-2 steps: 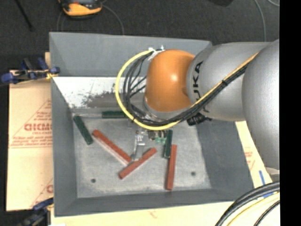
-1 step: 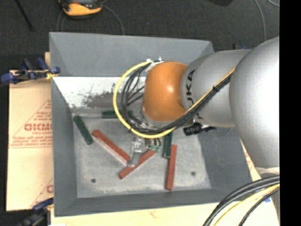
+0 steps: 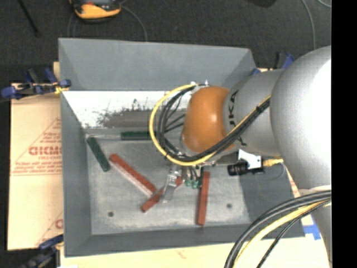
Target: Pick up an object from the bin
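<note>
**Item 1. My gripper**. It is low in the grey bin, close to the floor and under my orange wrist cover. I cannot tell how far open it is, and nothing can be made out in its hold.

**Item 2. Short red-brown stick**. This is the nearest thing. It lies just below my gripper and to the view's left of it, slanted, with its upper end right at my gripper's tip. I cannot tell whether the two touch.

**Item 3. Long red-brown stick**. It lies to the view's left of my gripper, on a diagonal. Its lower end comes in beside the short stick's upper end, just by my gripper. Its upper end points away, up and to the left.

**Item 4. Third red-brown stick**. It lies near my gripper on the view's right, almost straight up and down in the view, apart from the other two.

**Item 5. Dark green stick**. It lies well to the view's left of my gripper, beyond the long stick's far end, and is slanted.

**Item 6. Second dark green stick**. It lies above my gripper and to the left, level along the foot of the bin's back wall.
</note>
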You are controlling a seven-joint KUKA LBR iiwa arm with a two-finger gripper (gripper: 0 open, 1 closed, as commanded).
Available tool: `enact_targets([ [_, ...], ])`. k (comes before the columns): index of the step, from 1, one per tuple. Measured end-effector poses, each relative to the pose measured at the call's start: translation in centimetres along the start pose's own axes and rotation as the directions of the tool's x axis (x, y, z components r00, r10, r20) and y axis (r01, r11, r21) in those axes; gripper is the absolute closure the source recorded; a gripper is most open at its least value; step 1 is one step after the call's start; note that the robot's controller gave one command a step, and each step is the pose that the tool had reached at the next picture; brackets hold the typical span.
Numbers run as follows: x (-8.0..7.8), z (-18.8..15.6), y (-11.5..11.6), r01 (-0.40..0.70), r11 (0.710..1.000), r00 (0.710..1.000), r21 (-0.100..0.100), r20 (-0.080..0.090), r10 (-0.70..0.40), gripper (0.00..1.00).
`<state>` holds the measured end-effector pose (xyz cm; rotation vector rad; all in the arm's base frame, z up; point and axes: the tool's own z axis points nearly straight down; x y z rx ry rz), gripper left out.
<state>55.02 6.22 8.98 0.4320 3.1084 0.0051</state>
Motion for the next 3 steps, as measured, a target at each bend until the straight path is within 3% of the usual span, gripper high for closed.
enact_targets([
  [1,5.5,1.5,3.0,-0.065,0.998,0.998,0.001,-0.001,0.065,1.0],
  [2,5.4,1.5,2.9,-0.066,0.998,0.998,0.001,0.0,0.066,1.0],
  [3,5.4,-13.8,2.5,-0.048,0.999,0.999,0.003,0.0,0.048,1.0],
])
